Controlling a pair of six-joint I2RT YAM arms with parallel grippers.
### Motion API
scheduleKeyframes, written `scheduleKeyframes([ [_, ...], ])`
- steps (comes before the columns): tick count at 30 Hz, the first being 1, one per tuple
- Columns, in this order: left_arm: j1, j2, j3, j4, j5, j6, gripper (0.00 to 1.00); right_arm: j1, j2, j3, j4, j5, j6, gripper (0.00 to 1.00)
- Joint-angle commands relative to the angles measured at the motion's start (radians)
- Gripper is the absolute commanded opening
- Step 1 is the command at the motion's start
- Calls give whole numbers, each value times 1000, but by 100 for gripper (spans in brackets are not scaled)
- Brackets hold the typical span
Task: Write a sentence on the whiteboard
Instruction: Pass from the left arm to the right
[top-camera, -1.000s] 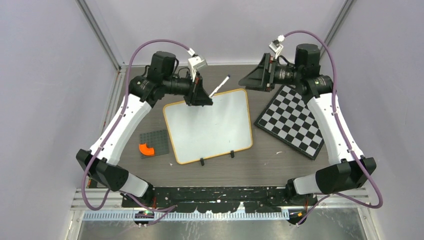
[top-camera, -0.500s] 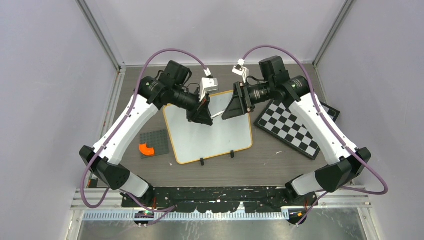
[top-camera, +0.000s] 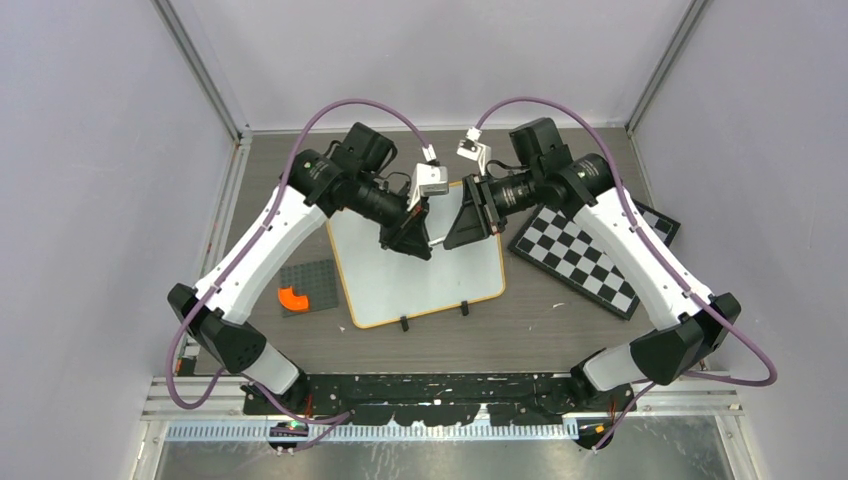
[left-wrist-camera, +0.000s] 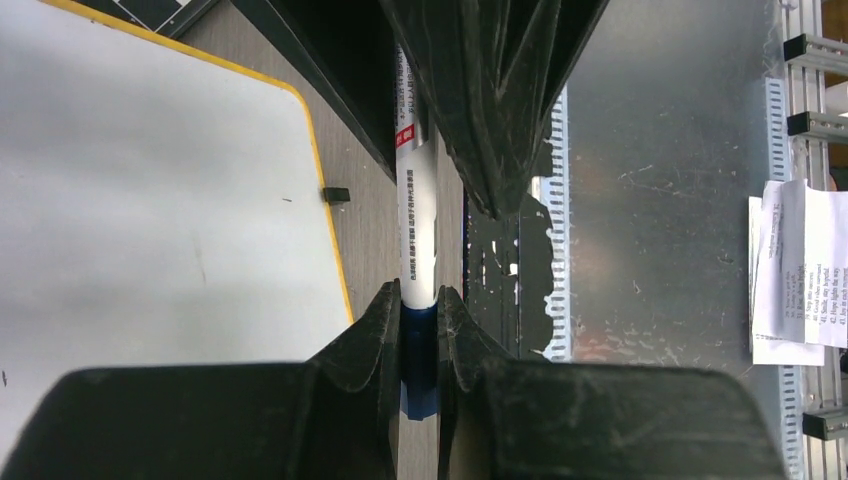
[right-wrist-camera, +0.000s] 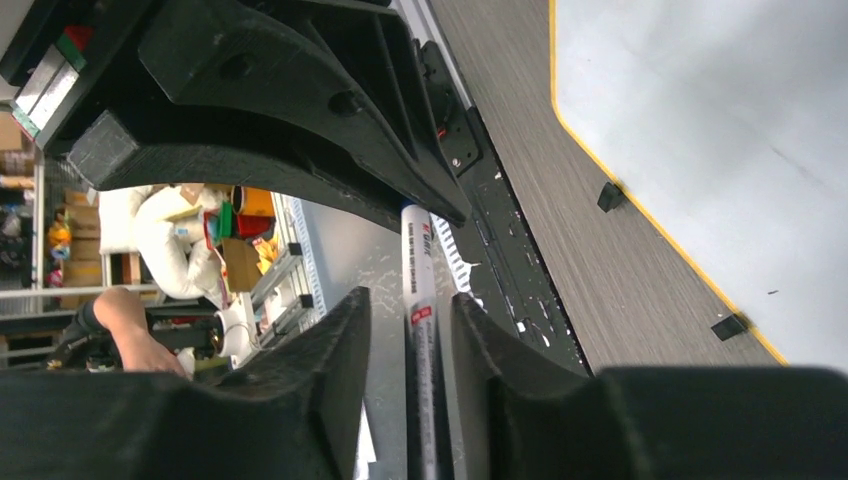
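Both arms now meet over the far half of the large white rectangular whiteboard with the thin orange-yellow frame (top-camera: 400, 290). It lies flat at mid-table on the dark wood-grain table (top-camera: 540, 330), with its two black clip feet (top-camera: 404, 323) on the near edge. The board sits where it did a second ago. Then the arms were a little apart, the left gripper (left-wrist-camera: 420, 300) over the middle of the board's far edge and the right gripper near the board's far-right corner, left of the black-and-white checkered board (top-camera: 585, 265). Half a second ago both had swung inward. Now their tips nearly touch, joined by the slim white marker with printed barrel and blue end (left-wrist-camera: 415, 220). Left jaws are pressed together on the marker's blue end, the barrel running straight out toward the right gripper. Right jaws straddle the barrel's other end, set a little apart, with a sliver of gap visible beside the pen on at least one side, so no firm pinch is seen. The marker is held above the board. The right forearm now crosses the checkered board's far corner. The small orange curved piece (top-camera: 293, 298) on the dark grey studded plate (top-camera: 318, 280), left of the whiteboard, is unmoved.
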Motion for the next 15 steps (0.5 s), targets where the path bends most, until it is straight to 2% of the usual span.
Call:
scheduleKeyframes([
  [1,-23,17,57,-33,12,41,0,13,1,41,-19,-46,-32,36],
  [6,-36,41,91,-58,-3,51,0,18,18,44,-37,-76,-43,21],
  [10,-37,36,99,-44,-48,36,0,23,24,61,-84,-53,-67,1],
  [11,-37,30,97,-37,-62,21,5,22,26,69,-97,-47,-77,0],
  [15,-11,-15,47,11,-55,-6,39,10,9,89,-92,-7,-79,0],
])
